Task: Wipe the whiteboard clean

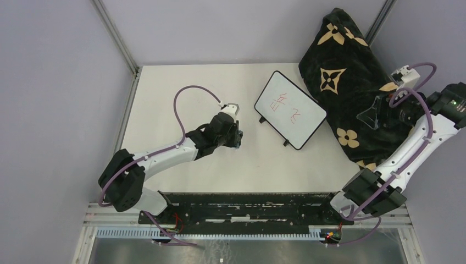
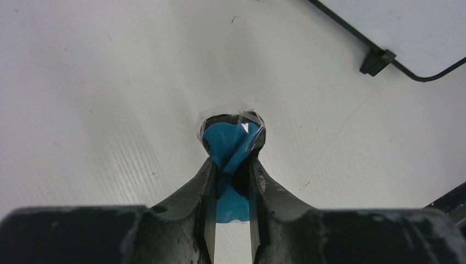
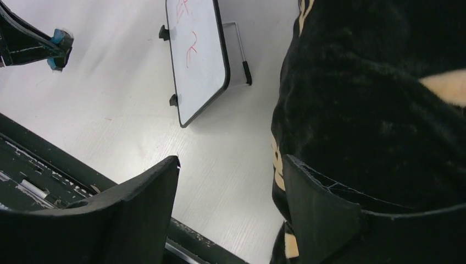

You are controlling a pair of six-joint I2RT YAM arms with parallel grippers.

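The whiteboard (image 1: 290,110) lies tilted on the table, right of centre, with red scribbles on it. It also shows in the right wrist view (image 3: 195,55), and one corner shows in the left wrist view (image 2: 406,27). My left gripper (image 1: 236,140) is left of the board, apart from it. It (image 2: 231,159) is shut on a small blue piece wrapped in clear film (image 2: 228,140), held just above the table. The left gripper also shows in the right wrist view (image 3: 57,44). My right gripper (image 1: 376,113) is open and empty (image 3: 231,159), raised over the blanket's edge.
A black blanket with tan flowers (image 1: 346,71) is heaped at the back right, just off the board's right side; it also fills the right of the right wrist view (image 3: 373,99). A black rail (image 1: 247,206) runs along the table's near edge. Walls close in both sides.
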